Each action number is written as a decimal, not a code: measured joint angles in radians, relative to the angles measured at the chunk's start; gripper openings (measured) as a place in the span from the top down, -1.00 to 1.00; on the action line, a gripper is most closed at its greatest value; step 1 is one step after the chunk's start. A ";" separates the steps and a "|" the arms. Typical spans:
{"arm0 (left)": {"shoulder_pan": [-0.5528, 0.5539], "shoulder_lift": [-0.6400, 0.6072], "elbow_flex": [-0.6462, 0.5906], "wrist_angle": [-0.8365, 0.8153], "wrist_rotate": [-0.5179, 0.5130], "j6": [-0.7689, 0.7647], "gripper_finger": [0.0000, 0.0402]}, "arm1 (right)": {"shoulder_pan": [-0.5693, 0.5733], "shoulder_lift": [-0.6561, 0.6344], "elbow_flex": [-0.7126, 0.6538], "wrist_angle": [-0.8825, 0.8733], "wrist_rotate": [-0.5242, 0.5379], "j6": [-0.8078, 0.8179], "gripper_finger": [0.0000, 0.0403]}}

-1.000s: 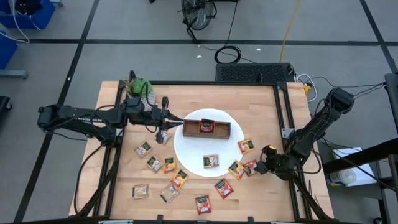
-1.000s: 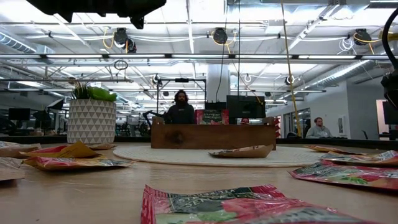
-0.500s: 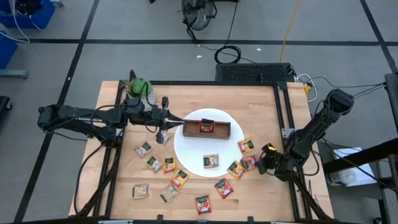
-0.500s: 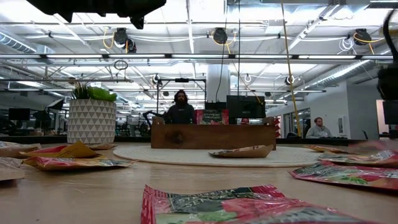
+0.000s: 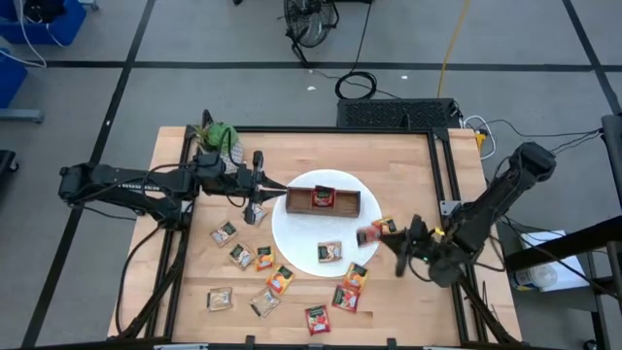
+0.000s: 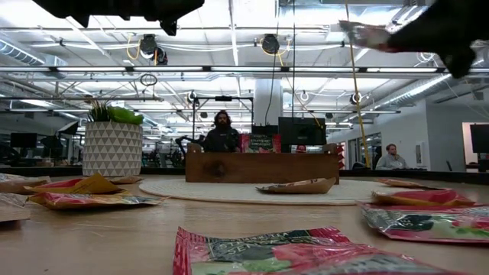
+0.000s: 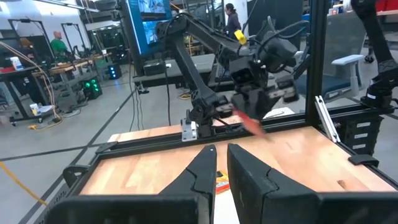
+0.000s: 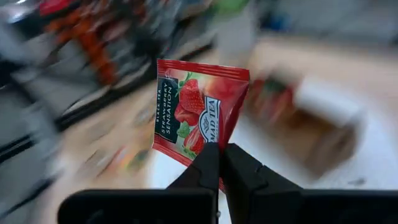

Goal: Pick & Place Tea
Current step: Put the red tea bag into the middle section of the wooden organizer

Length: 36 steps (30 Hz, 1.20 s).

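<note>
Red strawberry tea sachet [image 8: 199, 112] stands up from the right gripper [image 8: 219, 163], whose fingertips are pinched tight on its lower edge, lifted clear of the table just beside the white plate [image 5: 296, 243], its label facing the wrist.

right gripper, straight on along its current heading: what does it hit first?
Probably the wooden tray on the white plate. The right gripper, shut on a red sachet, points that way, but it is raised, so it may pass above.
</note>
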 joint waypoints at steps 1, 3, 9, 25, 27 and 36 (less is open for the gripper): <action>0.000 0.000 0.000 0.000 0.000 0.000 0.77 | -0.029 0.029 -0.010 0.077 0.052 -0.090 1.00; 0.000 0.001 0.000 0.020 0.000 0.005 0.77 | -0.095 0.098 -0.025 0.260 0.100 -0.267 1.00; 0.000 0.001 0.000 0.058 -0.001 -0.043 0.77 | -0.295 0.331 -0.027 0.860 -0.039 -0.780 1.00; 0.000 0.065 0.000 0.054 -0.061 -0.037 0.77 | -0.598 0.556 -0.004 1.549 -0.558 -1.329 1.00; 0.000 0.117 0.000 0.107 -0.082 -0.063 0.77 | -0.626 0.556 0.009 1.539 -0.600 -1.321 1.00; -0.031 0.310 0.000 0.385 -0.090 -0.052 0.77 | -0.688 0.556 0.032 1.505 -0.655 -1.327 1.00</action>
